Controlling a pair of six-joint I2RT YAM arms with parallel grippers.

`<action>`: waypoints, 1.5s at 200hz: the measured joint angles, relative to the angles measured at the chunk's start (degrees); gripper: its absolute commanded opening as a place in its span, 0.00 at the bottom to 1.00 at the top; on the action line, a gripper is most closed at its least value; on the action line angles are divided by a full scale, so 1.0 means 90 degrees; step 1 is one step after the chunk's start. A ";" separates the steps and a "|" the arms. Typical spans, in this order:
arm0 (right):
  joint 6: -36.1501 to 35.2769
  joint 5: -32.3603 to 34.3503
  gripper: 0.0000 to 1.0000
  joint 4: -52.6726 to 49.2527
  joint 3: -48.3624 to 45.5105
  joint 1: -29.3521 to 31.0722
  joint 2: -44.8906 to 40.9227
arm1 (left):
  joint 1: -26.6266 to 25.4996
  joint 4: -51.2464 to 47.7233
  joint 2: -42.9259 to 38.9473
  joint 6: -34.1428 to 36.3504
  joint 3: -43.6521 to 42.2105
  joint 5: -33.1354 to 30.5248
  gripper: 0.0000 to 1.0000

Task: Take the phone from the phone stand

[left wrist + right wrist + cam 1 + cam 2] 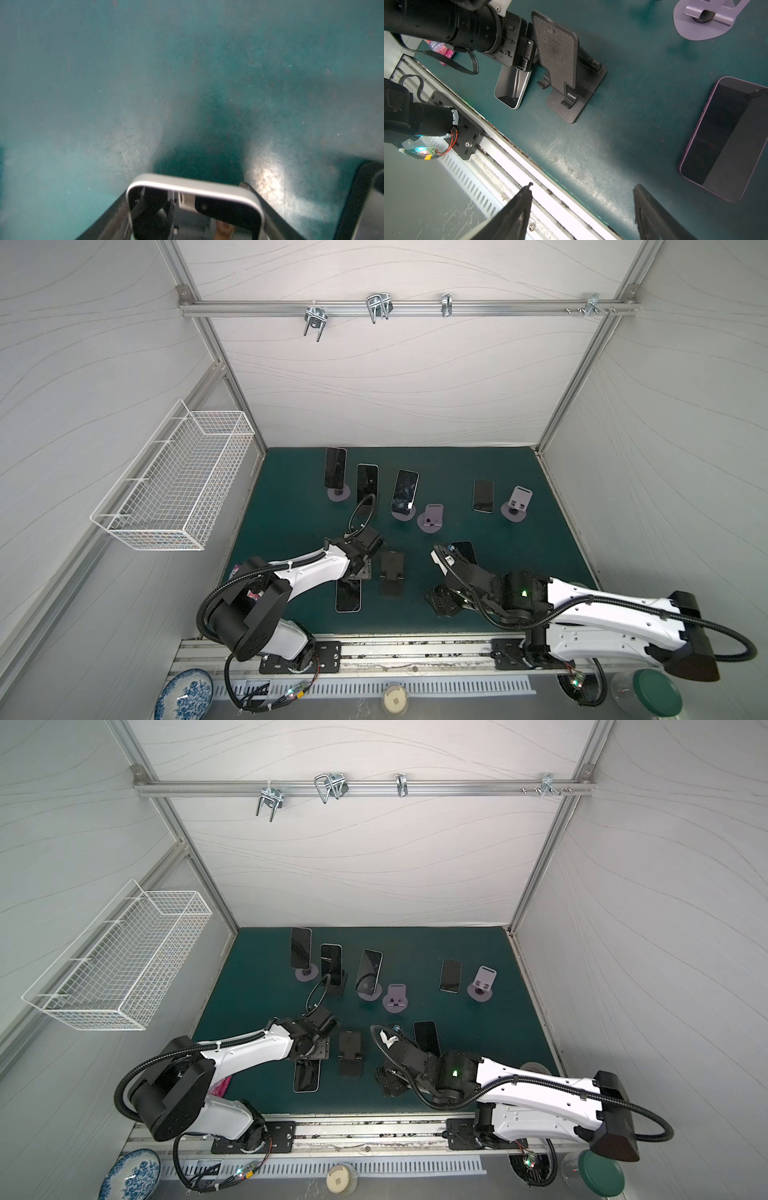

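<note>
Your left gripper (185,193) straddles the phone (224,209) lying flat; whether it clamps, I cannot tell. Your right gripper (583,186) stands apart, empty.

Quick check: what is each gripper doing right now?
Left gripper: jaws around the end of the silver-edged black phone lying flat; clamped or loose cannot be told.
Right gripper: open, holding nothing.

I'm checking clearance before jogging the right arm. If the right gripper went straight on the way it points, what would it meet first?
Most likely the bare green mat near its front edge, beside the rail. The right gripper holds nothing between its open fingers; depth is unclear.
</note>
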 measured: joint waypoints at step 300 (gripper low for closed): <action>0.0121 0.0634 0.78 -0.0491 0.0248 0.0002 -0.0668 | 0.0012 -0.0753 -0.1151 0.0102 0.0707 -0.0223 0.84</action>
